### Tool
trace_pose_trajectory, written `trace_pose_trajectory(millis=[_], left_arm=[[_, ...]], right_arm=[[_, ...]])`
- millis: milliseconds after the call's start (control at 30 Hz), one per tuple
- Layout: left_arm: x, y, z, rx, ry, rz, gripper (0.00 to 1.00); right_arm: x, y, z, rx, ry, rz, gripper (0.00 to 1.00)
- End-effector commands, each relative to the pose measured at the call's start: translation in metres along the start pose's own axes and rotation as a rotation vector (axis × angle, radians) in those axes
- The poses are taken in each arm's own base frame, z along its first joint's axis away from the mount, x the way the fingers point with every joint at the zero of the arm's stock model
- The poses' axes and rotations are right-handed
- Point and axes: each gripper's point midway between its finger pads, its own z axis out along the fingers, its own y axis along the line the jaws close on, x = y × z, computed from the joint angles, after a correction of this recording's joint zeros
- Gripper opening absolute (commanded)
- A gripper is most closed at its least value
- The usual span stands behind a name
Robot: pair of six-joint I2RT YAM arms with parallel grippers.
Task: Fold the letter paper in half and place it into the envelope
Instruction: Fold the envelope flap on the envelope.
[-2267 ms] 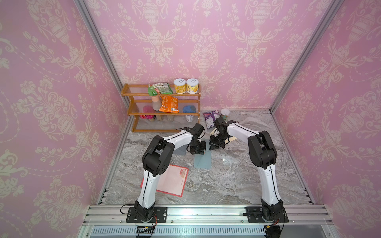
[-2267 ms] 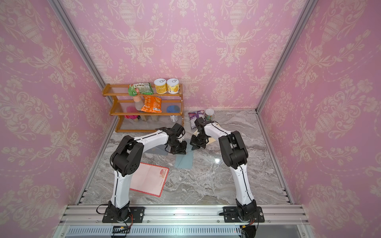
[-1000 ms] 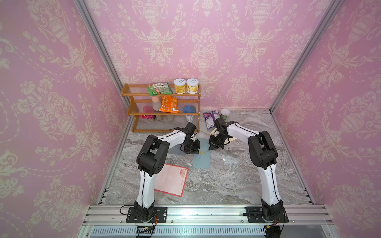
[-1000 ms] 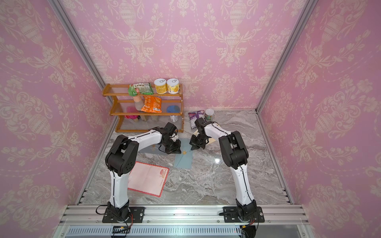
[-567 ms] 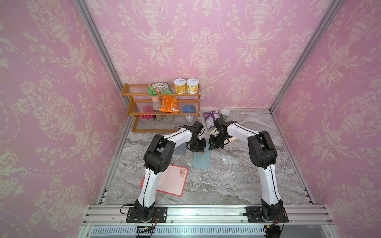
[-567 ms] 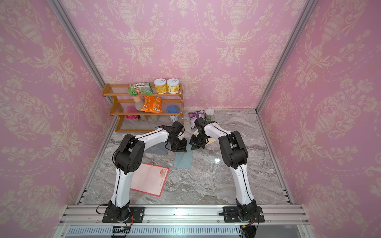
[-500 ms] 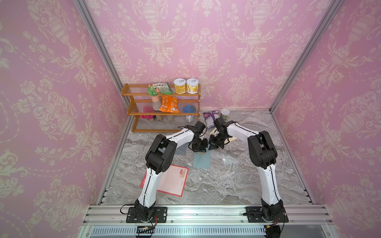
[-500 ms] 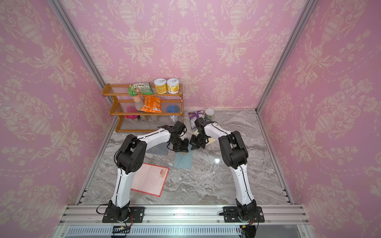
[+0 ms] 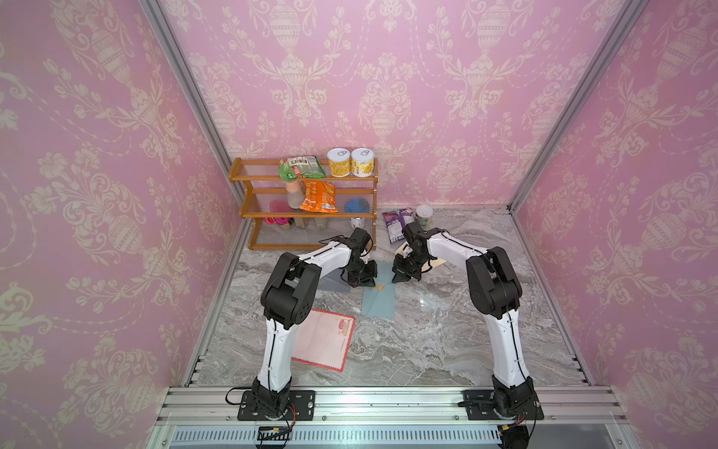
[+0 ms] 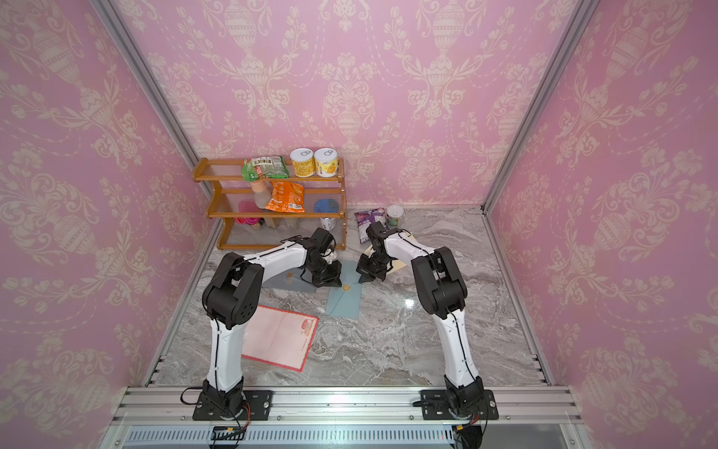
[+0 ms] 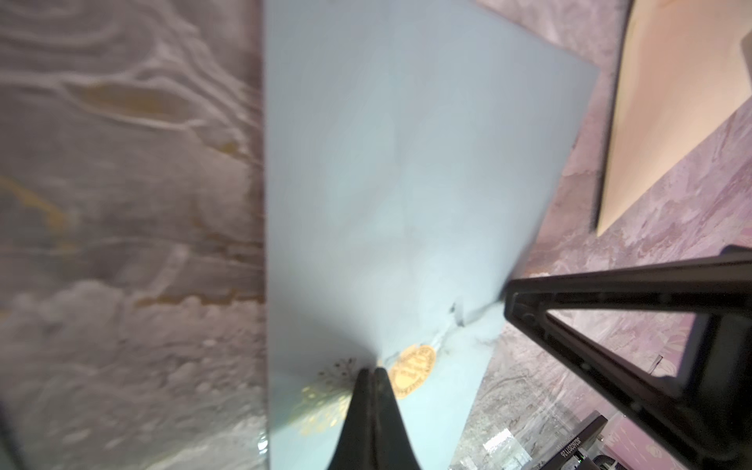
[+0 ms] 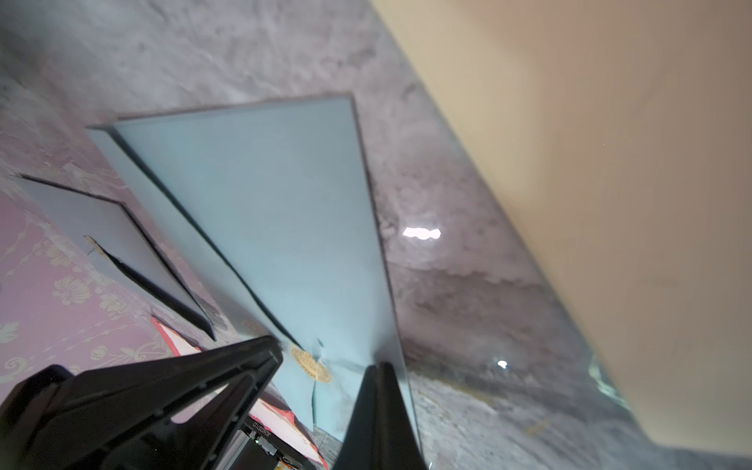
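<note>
The left arm [image 9: 330, 253] and right arm [image 9: 452, 248] are reaching forward, elbows bent, wrists tipping down. The left fingers [image 11: 360, 415] and right fingers [image 12: 366, 415] are pressing together, tips at the blue envelope's [image 9: 379, 303] middle. The letter paper [image 9: 326, 342] is lying unfolded on the bench [image 9: 427, 334] beside the left arm.

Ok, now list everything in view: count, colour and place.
letter paper: 1, pink with red border, flat on table by left arm
envelope: 1, light blue with gold seal, table middle
grey-blue envelope: 1, grey-blue, under left arm
tan sheet: 1, beige, under right arm
shelf: 1, brown wood, against back wall
cans: 2, yellow, top shelf
green snack bag: 1, green, top shelf
orange snack bag: 1, orange, middle shelf
bottle: 1, pinkish, middle shelf
purple snack bag: 1, purple, table at back
cup: 1, white, beside purple bag
table: 1, grey marble
left gripper: 1, black, shut, tip on envelope
right gripper: 1, black, shut, tip at envelope's edge
</note>
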Motion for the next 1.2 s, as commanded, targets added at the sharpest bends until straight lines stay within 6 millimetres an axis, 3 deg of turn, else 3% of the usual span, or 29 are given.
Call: trace_pose_trajectory(millis=[0, 367, 567, 833, 1000, 1167], left_arm=[[0.023, 0.039, 0.009, -0.147, 0.065, -0.015, 0.00], [0.028, -0.015, 0.038, -0.117, 0.089, 0.060, 0.00], [0.032, -0.006, 0.047, -0.144, 0.098, 0.041, 0.00], [0.020, 0.023, 0.019, -0.166, 0.050, -0.009, 0.00], [0.021, 0.022, 0.013, -0.174, 0.050, 0.015, 0.00], [0.022, 0.007, 0.023, -0.152, 0.057, 0.020, 0.00]], right_arm=[[0.005, -0.046, 0.038, 0.155, 0.044, 0.054, 0.00], [0.005, -0.045, 0.039, 0.150, 0.050, 0.057, 0.00], [0.004, -0.044, 0.041, 0.142, 0.049, 0.063, 0.00], [0.004, -0.045, 0.043, 0.141, 0.053, 0.064, 0.00], [0.004, -0.046, 0.044, 0.143, 0.054, 0.063, 0.00], [0.004, -0.045, 0.044, 0.141, 0.054, 0.065, 0.00]])
